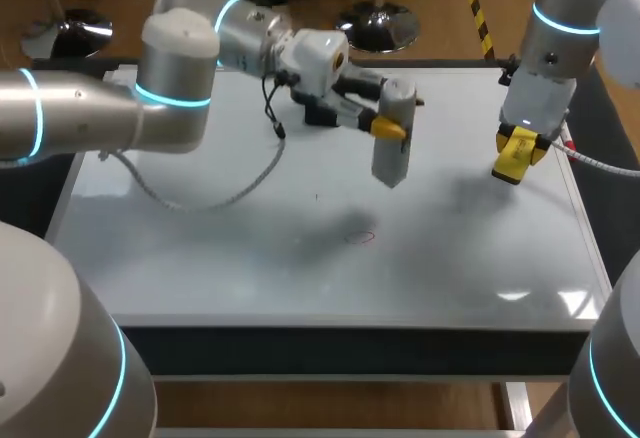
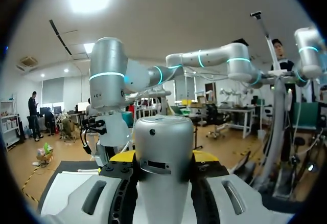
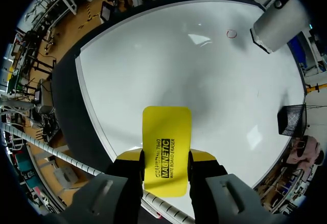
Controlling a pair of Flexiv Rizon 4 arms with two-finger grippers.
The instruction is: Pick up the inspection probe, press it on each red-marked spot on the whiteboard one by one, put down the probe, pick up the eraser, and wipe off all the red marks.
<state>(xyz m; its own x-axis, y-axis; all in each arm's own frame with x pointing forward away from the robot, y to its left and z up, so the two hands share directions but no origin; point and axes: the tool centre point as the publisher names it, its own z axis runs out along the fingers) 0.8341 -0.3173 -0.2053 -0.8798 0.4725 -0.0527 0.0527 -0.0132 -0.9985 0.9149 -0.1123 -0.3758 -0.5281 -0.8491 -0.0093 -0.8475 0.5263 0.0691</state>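
Left to right: the silver left arm (image 1: 170, 88), banded with cyan light rings, enters from the left and extends across the far half of the white rectangular whiteboard (image 1: 200, 248). The left gripper (image 1: 390, 128) is clamped on the silver-grey cylindrical inspection probe (image 1: 392, 153), with one yellow fingertip pressed to each side of the barrel. The probe hangs upright near the middle of the board, and its tapered lower end points down and appears clear of the surface. In the left wrist view its smooth domed cap rises between the fingers, with a small dark slot in the housing below. A small red mark (image 1: 361, 237), a thin looped outline, lies on the board nearer the front edge than the probe and slightly to its left. The right arm (image 1: 555, 48) descends over the right side of the board. The right gripper (image 1: 520, 153) grips the flat yellow eraser (image 3: 166, 147), a rounded rectangle with black print on its face, held above the board near its right edge
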